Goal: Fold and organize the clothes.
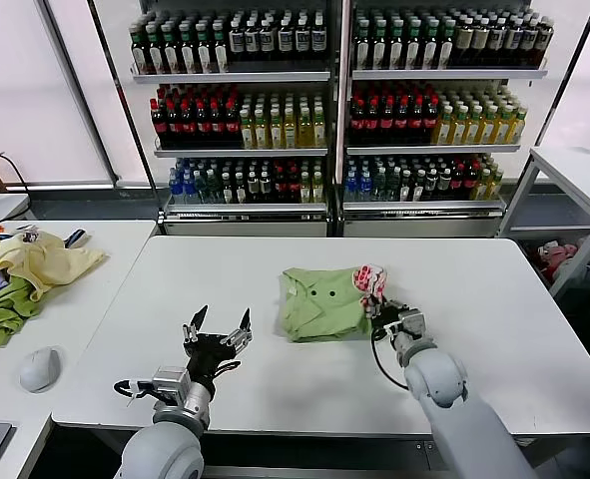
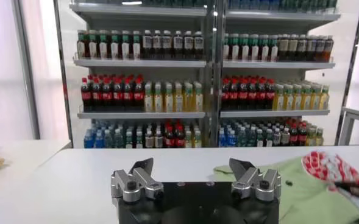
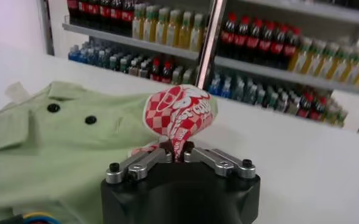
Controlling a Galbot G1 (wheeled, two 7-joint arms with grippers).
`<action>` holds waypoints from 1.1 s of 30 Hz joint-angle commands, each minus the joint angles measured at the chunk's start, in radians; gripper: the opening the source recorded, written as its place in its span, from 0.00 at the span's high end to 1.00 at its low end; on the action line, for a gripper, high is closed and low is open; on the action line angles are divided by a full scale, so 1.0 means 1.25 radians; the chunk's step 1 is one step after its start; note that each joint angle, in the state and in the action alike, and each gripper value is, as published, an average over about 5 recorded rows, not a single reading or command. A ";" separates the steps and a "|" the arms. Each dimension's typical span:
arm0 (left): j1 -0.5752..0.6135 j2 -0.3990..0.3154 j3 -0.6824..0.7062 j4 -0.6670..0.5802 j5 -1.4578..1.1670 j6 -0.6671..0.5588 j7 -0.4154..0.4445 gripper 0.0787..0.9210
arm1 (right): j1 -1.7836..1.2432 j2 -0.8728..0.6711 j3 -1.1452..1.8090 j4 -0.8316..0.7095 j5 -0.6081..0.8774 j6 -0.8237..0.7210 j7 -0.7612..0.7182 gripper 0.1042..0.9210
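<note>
The light sage-green shirt [image 1: 319, 302] lies partly folded in the middle of the white table, collar and dark buttons up. Its red-and-white printed patch [image 1: 370, 279] is lifted at the shirt's right edge. My right gripper [image 1: 382, 311] is shut on that patch, pinching the cloth between its fingertips; in the right wrist view [image 3: 177, 151] the patch [image 3: 180, 114] stands up above the jaws and the shirt [image 3: 57, 152] spreads beside it. My left gripper [image 1: 218, 329] is open and empty above the table, left of the shirt, apart from it; it also shows in the left wrist view [image 2: 193, 170], where the shirt [image 2: 307, 195] shows too.
A pale yellow garment [image 1: 43, 257] and a darker olive-green garment [image 1: 0, 311] lie on the side table at left, with a white mouse [image 1: 39, 369]. Shelves of bottles [image 1: 334, 100] stand behind the table. Another white table [image 1: 579, 175] is at right.
</note>
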 commanded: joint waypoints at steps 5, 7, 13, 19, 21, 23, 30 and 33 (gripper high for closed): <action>0.016 -0.001 0.007 -0.007 0.009 0.002 0.005 0.12 | -0.008 -0.050 0.067 -0.057 -0.144 0.177 -0.011 0.69; 0.022 -0.002 0.007 -0.012 0.011 0.002 0.006 0.12 | -0.063 -0.043 0.103 -0.012 -0.143 0.228 0.009 0.61; 0.036 -0.008 0.008 -0.037 0.018 -0.009 0.009 0.12 | -0.251 -0.057 0.215 0.200 -0.029 0.332 0.042 0.40; 0.059 -0.002 0.004 -0.065 0.034 -0.026 0.018 0.12 | -0.418 -0.063 0.320 0.361 0.090 0.307 0.037 0.19; 0.066 0.001 0.000 -0.073 0.038 -0.032 0.022 0.12 | -0.454 -0.060 0.342 0.381 0.104 0.296 0.026 0.15; 0.072 0.002 -0.007 -0.085 0.038 -0.037 0.027 0.12 | -0.482 -0.060 0.358 0.395 0.105 0.287 0.020 0.13; 0.097 0.004 -0.029 -0.115 0.044 -0.055 0.047 0.12 | -0.542 -0.058 0.386 0.429 0.105 0.268 0.011 0.12; 0.105 0.004 -0.035 -0.119 0.046 -0.056 0.054 0.12 | -0.543 -0.056 0.384 0.432 0.101 0.265 0.009 0.12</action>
